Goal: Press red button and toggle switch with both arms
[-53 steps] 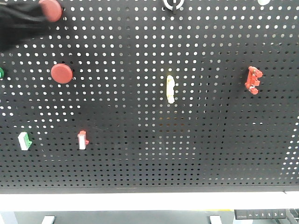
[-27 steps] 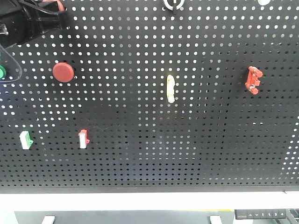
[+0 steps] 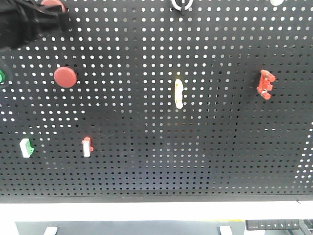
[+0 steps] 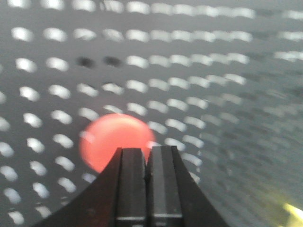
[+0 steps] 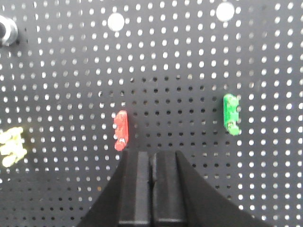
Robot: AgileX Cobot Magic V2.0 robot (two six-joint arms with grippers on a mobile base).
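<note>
Right wrist: toggle switch (image 5: 120, 130) just upper-left of right hand (image 5: 151, 155).

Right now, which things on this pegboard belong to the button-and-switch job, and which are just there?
Job: upper red button, left pincer, toggle switch, right pincer.

Just there: lower red button, pale yellow lever, white switch with red tip, white-and-green switch, green lever.
</note>
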